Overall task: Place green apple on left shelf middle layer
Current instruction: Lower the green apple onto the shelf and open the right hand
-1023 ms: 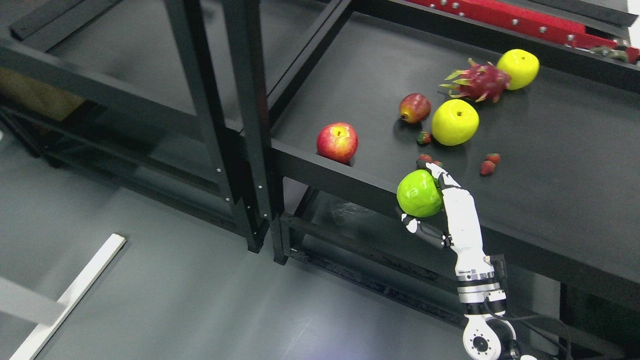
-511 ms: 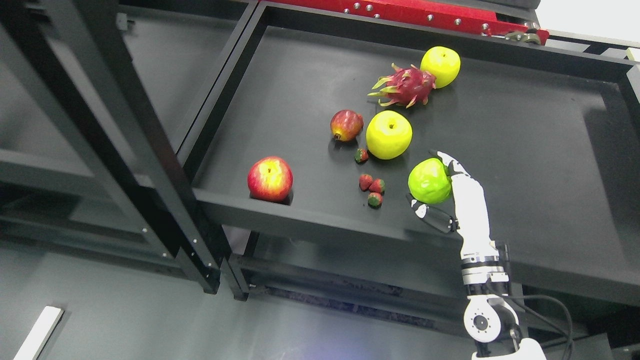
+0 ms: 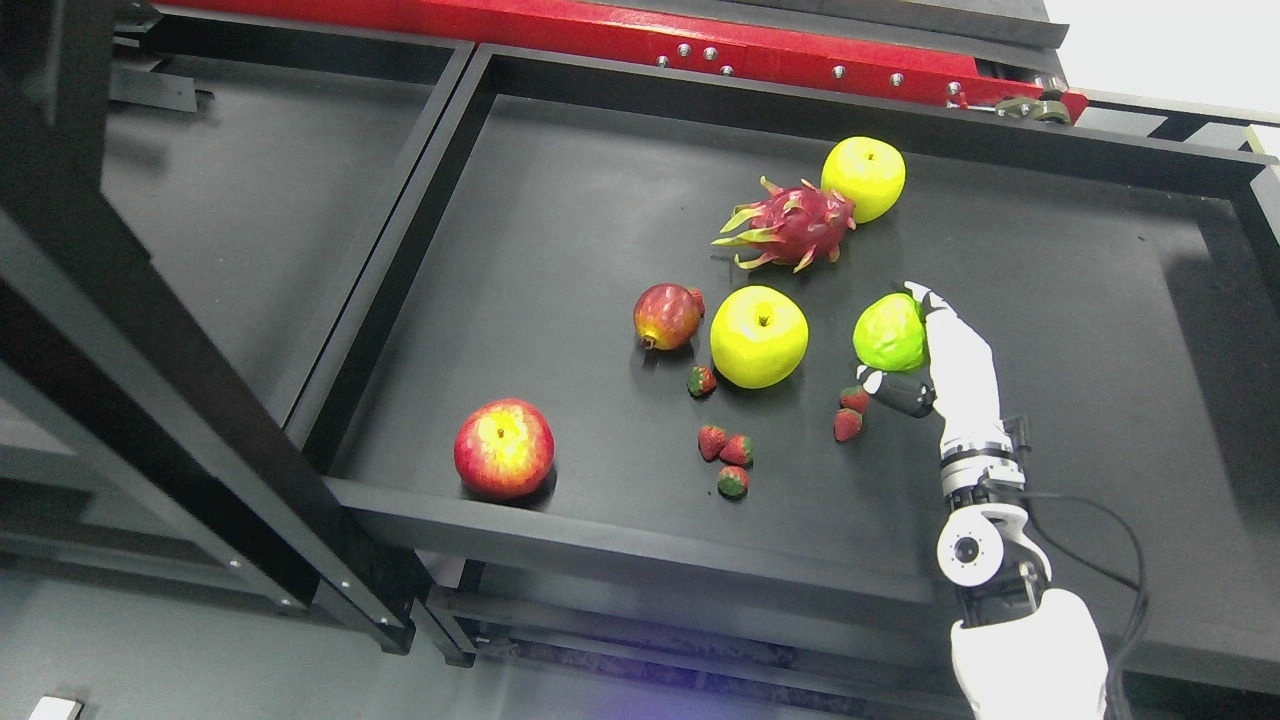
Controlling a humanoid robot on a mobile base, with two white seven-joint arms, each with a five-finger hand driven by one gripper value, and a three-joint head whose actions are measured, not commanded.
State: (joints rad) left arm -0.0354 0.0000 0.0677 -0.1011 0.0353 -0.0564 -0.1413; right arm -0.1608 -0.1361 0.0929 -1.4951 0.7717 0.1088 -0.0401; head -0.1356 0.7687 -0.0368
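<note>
A black shelf tray carries a red apple near its front rim, a pomegranate, two yellow apples, a dragon fruit and scattered strawberries.

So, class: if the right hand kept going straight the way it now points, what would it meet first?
The right hand, shut on the green apple, points up the picture toward the tray's back rim. No fruit lies in that line; the dragon fruit and yellow apple sit left of it. Depth is unclear.
</note>
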